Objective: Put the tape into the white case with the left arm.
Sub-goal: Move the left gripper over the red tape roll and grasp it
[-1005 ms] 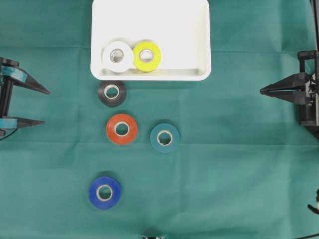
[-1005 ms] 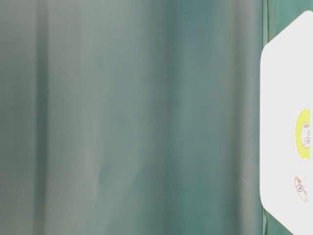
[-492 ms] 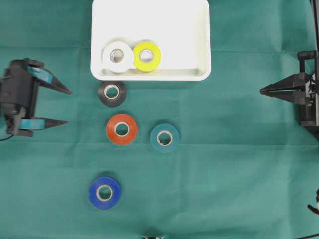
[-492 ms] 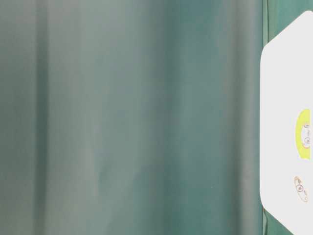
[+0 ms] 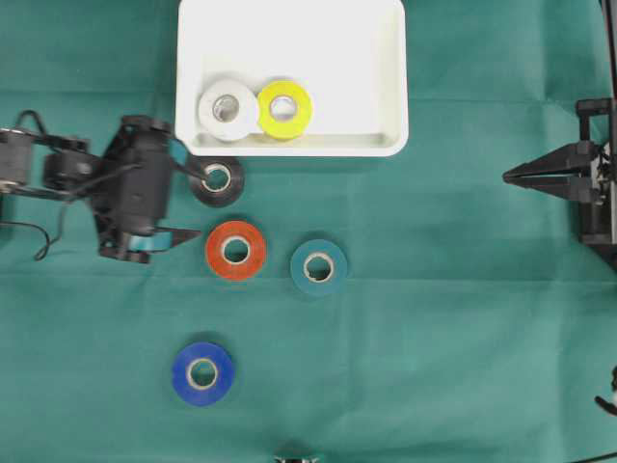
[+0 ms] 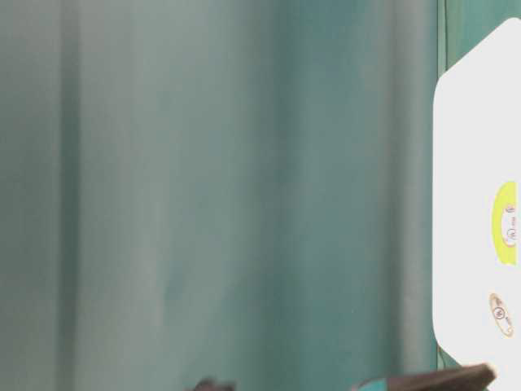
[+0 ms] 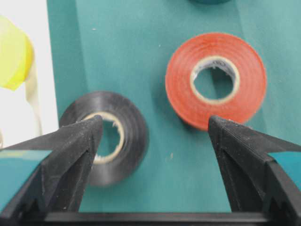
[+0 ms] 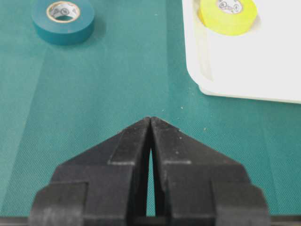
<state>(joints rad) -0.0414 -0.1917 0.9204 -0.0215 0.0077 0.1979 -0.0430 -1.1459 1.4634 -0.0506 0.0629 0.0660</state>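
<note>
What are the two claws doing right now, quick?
Left gripper: open, empty, between the black tape and the orange tape.
Right gripper: shut, holding nothing.

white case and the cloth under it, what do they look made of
White case: probably moulded plastic, smooth with a slight sheen; rounded corners and a one-piece raised rim suggest it.
Green cloth: woven fabric, matte; the right wrist view shows a fine weave, and the overhead view shows fold creases.
</note>
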